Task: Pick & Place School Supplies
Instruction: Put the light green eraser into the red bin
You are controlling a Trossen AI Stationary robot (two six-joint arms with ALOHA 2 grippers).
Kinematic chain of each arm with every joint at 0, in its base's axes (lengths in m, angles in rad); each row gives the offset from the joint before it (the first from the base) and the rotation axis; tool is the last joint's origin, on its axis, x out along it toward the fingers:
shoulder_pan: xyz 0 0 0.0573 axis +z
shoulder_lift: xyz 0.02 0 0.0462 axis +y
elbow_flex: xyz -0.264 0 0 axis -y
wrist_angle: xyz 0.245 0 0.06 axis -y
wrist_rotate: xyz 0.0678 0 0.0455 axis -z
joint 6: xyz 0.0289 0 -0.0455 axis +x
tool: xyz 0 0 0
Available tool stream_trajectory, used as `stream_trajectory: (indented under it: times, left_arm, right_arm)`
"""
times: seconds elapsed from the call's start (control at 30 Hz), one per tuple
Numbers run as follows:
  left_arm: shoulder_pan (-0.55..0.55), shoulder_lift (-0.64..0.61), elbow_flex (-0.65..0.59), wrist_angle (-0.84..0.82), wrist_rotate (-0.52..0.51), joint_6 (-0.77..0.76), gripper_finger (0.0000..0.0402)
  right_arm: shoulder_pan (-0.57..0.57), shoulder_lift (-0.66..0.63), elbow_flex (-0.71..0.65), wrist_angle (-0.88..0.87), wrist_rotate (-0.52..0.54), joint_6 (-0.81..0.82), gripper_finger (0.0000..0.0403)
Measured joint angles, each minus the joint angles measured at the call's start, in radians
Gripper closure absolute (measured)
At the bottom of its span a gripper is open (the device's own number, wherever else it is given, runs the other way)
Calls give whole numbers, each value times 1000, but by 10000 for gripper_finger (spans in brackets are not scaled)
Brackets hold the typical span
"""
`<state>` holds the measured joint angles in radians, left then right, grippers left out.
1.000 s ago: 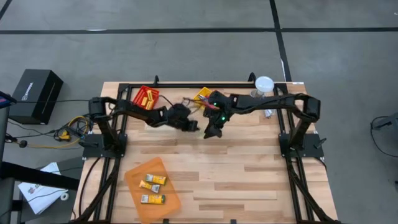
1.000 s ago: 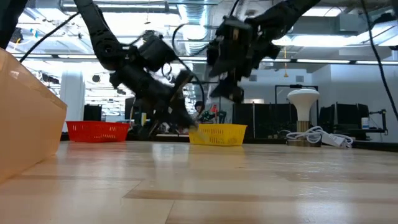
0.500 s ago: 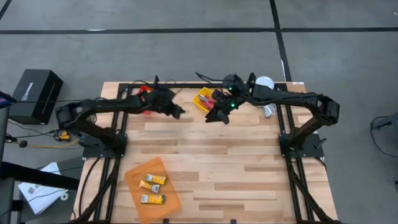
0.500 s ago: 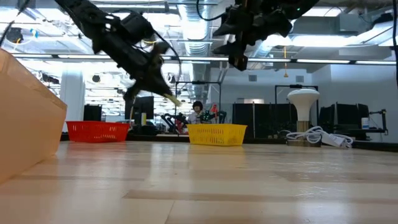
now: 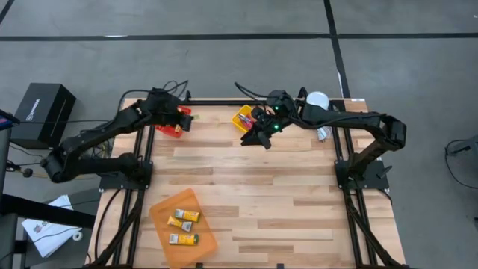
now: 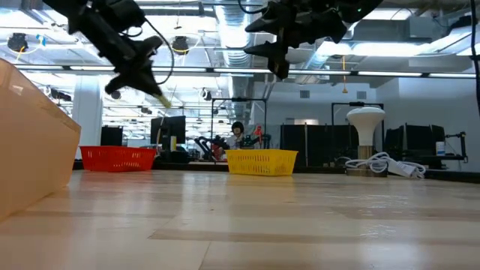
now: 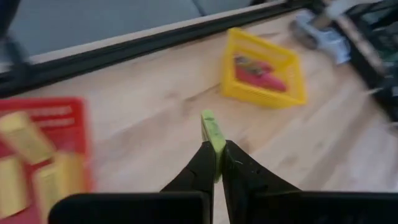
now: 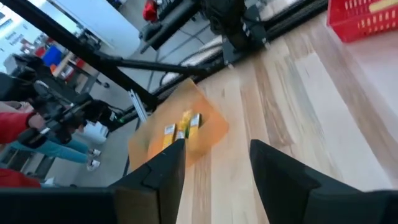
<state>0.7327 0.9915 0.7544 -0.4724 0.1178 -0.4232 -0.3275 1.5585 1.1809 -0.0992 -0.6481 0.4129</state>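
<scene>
Since half a second ago your left arm has swung away from the middle of the table (image 5: 254,190) and out to the red tray (image 5: 171,128) at the far left corner, while your right arm has hardly moved. You can see the big wooden table with three trays on it. Closest to the near edge lies the orange tray (image 5: 160,223), and three small yellow-and-white packs (image 5: 181,226) sit in it, just beside each other. Look at the red tray next: more yellow packs (image 7: 23,137) rest inside it, though they look blurry in the left wrist view. Your yellow tray (image 5: 244,116) sits at the far edge near the middle, and some red-handled little tools (image 7: 260,67) lie in it. Now your left gripper (image 7: 216,163) hangs in the air right by the red tray, and its fingers are squeezed tight on a thin yellow stick (image 7: 212,133) that pokes out past the tips. Your right gripper (image 8: 216,158) hangs high beside the yellow tray, with its two fingers partly open and nothing between them. Away in the room behind the table, you can spot a person (image 8: 25,118) in a red top.
</scene>
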Motion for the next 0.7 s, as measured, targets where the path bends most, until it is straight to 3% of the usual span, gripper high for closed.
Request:
stream_trajectory:
  times: [0.37, 0.57, 0.7]
  left_arm:
    - [168, -54, 0, -187, -131, 210, 398]
    - [280, -1, 0, -194, -132, 319, 398]
    - [289, 37, 0, -191, -109, 349, 397]
  right_arm:
    - [0, 0, 0, 67, 17, 52, 234]
    - [8, 0, 0, 90, 24, 67, 236]
    - [10, 0, 0, 97, 47, 66, 237]
